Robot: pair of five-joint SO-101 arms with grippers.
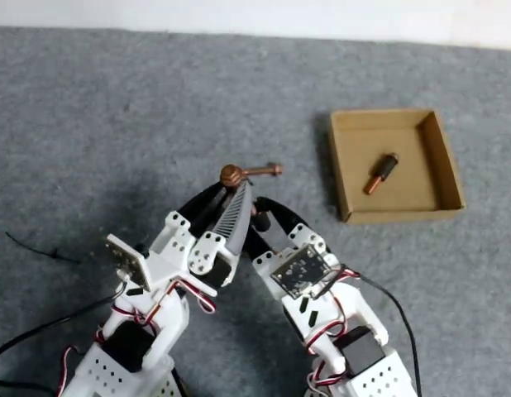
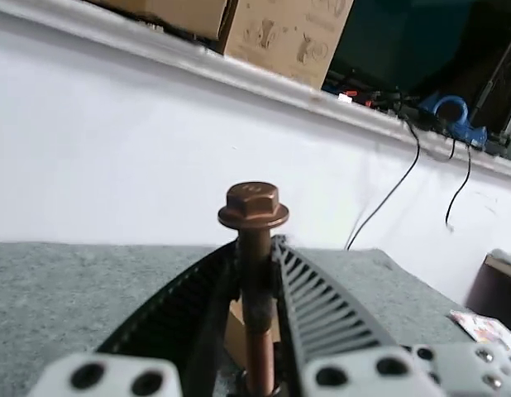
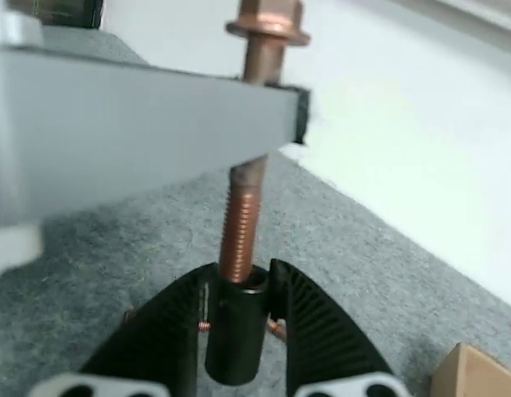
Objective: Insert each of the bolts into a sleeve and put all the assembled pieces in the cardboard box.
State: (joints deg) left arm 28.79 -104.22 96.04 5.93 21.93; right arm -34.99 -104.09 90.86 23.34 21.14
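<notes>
Left gripper is clamped narrow on one copper bolt, gripping the shank so the hex head stands clear beyond the fingertips. Right gripper is closed around one black sleeve, held upright between its fingers. I count three bolts and two sleeves across my feeds. On the right wrist feed the held bolt comes down in line with the sleeve, its threaded end right at the open mouth; how far in it sits, I cannot tell. From the high camera the two grippers meet tip to tip over the grey carpet. A second bolt lies loose on the carpet just beyond them. The single cardboard box, on the right arm's side, holds one assembled piece, lying slantwise on its floor.
</notes>
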